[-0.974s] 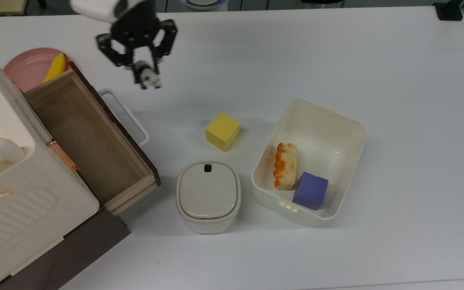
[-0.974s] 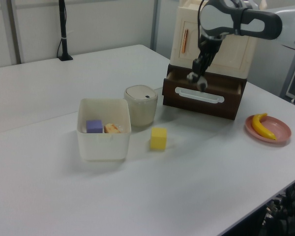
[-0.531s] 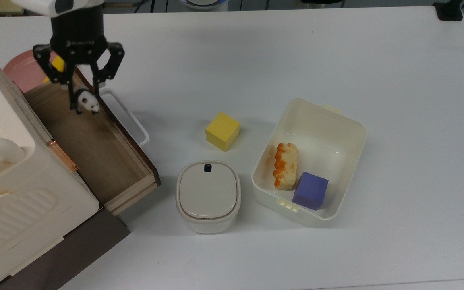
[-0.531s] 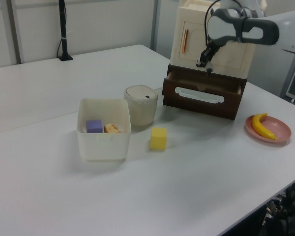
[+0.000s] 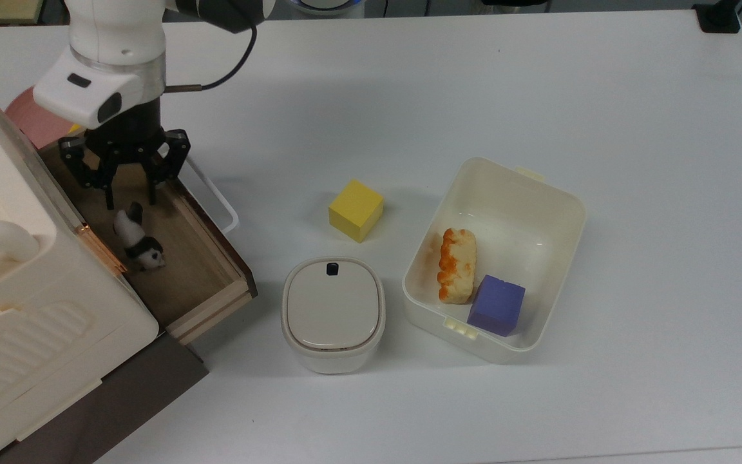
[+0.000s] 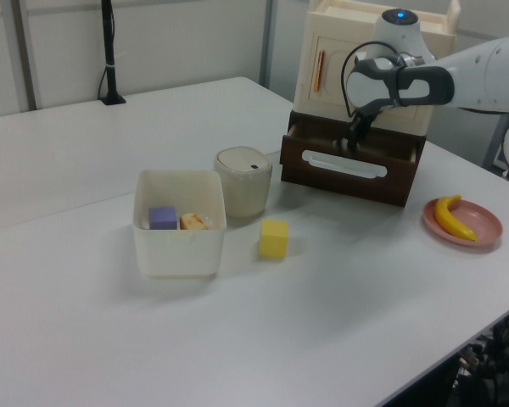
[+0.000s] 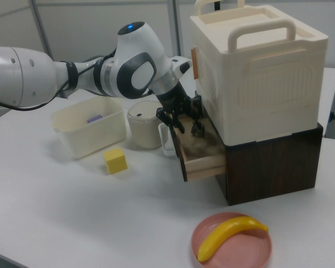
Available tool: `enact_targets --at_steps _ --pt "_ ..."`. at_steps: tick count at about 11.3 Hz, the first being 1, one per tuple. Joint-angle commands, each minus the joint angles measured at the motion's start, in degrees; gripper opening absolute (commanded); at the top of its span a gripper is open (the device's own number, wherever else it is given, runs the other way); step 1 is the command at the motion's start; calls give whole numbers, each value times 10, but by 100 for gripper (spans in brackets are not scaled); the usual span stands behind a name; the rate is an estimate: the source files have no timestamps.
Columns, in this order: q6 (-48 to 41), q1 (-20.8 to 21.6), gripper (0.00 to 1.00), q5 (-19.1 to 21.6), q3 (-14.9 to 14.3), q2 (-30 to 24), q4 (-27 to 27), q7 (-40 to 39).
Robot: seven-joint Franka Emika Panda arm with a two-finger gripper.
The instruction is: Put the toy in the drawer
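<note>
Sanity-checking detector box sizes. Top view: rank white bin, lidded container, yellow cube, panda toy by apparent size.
1. White bin
2. Lidded container
3. Yellow cube
4. Panda toy, falling into the drawer

The last two are close in size.

Black-and-white panda toy (image 5: 136,238) was in mid-air, falling into pulled-open light-wood drawer (image 5: 207,274), near cabinet-side edge, clear of contact above.
</note>
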Motion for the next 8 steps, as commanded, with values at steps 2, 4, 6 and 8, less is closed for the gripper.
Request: enact_targets --at_steps 2,4,6,8 --pt "5 16 75 2 -1 -35 -20 30" --pt "-46 31 81 2 13 -71 -19 118" --pt "-138 32 89 7 50 -99 -19 171" --pt "-245 39 96 16 96 -113 -18 222"
